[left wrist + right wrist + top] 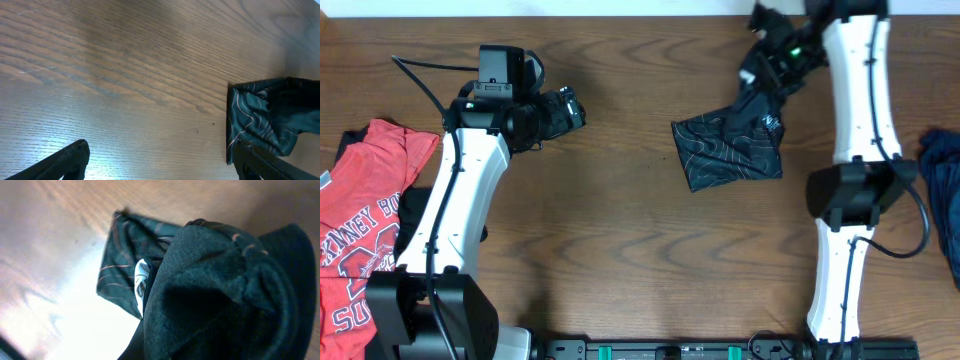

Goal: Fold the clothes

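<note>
Black jersey (pixel 728 150), thin orange-red contour lines, white logo (pixel 141 277): lay folded small on the table (pixel 620 250), right of centre and toward the far edge. Its far right corner was lifted off the wood and ran up into my right jaws. Right jaws: closed tight, gripping that corner. In the right wrist view the gathered cloth hung dark and bunched just before the camera, and the flat part of the jersey lay on the table beyond it.

Left jaws: spread wide, holding nothing, over bare wood left of the jersey and well apart from it. In the left wrist view both fingers (pixel 65 160) showed at the lower edge, and the near side of the jersey lay at the right.

Red T-shirt (pixel 365 220), white lettering: lay rumpled at the left edge of the table, beside my left arm's base, touched by neither jaws.

Dark blue piece (pixel 942 190): lay at the right edge of the table, partly out of frame, past my right arm.
</note>
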{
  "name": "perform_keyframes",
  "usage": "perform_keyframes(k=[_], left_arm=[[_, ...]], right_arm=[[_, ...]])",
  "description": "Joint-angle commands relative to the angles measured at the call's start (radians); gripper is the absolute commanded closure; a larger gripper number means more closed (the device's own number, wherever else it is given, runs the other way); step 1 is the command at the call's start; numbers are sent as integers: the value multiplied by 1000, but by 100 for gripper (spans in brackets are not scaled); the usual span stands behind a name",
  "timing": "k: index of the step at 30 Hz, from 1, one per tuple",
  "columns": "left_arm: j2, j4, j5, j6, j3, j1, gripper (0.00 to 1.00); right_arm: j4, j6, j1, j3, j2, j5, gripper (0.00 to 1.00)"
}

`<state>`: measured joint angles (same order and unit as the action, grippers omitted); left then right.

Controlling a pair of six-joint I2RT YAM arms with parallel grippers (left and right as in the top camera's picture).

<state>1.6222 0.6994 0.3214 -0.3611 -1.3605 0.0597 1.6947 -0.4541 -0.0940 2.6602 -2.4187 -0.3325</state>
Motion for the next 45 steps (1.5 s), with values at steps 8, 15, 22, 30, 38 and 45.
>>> perform_keyframes(k=[8, 15, 22, 30, 38, 45], left_arm=[[31, -14, -21, 13, -20, -5, 7], [31, -16, -21, 13, -20, -5, 7], [31, -17, -57, 13, -20, -5, 7], [31, -38, -84, 12, -20, -5, 7], [33, -38, -84, 12, -20, -5, 7], [33, -34, -84, 13, -20, -5, 6]], right_arm=[[4, -18, -170, -122, 14, -23, 99], [4, 31, -220, -175, 14, 33, 99], [4, 10, -226, -293, 14, 40, 99], [4, -18, -272, -365, 14, 37, 99], [4, -34, -356, -365, 14, 45, 95], [4, -58, -371, -365, 14, 43, 1]])
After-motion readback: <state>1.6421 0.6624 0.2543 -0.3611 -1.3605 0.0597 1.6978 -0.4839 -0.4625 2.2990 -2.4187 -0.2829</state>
